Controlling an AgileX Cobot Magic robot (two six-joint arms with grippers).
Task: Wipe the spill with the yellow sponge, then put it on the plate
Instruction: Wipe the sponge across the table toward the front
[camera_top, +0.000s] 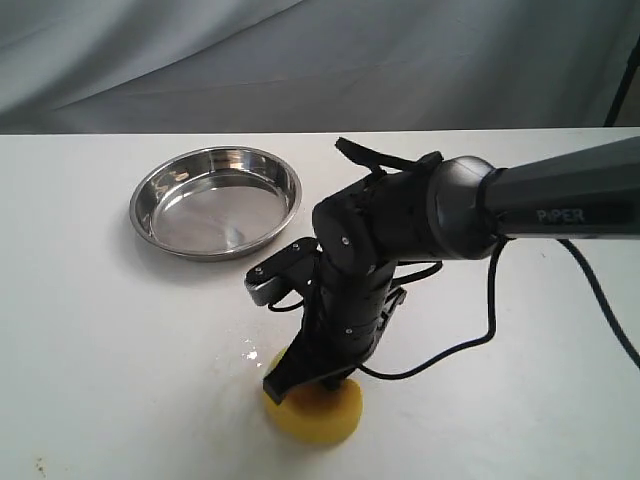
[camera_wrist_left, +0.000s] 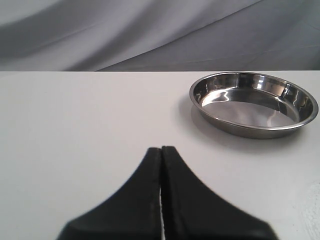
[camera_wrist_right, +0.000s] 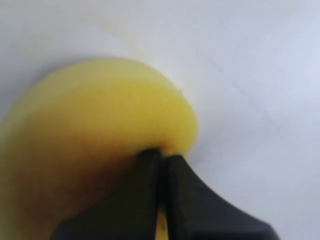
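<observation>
The right gripper (camera_top: 285, 383) points down at the white table (camera_top: 90, 350). Its black fingers are nearly together, pinching the edge of the yellow sponge (camera_top: 322, 412), which rests on the table directly beneath it. A faint wet spill (camera_top: 250, 354) glints just beside the sponge. Farther off sits the metal plate (camera_top: 215, 212). The left gripper (camera_wrist_left: 161, 150) has its fingers pressed together, holding nothing, with the plate ahead of it.
</observation>
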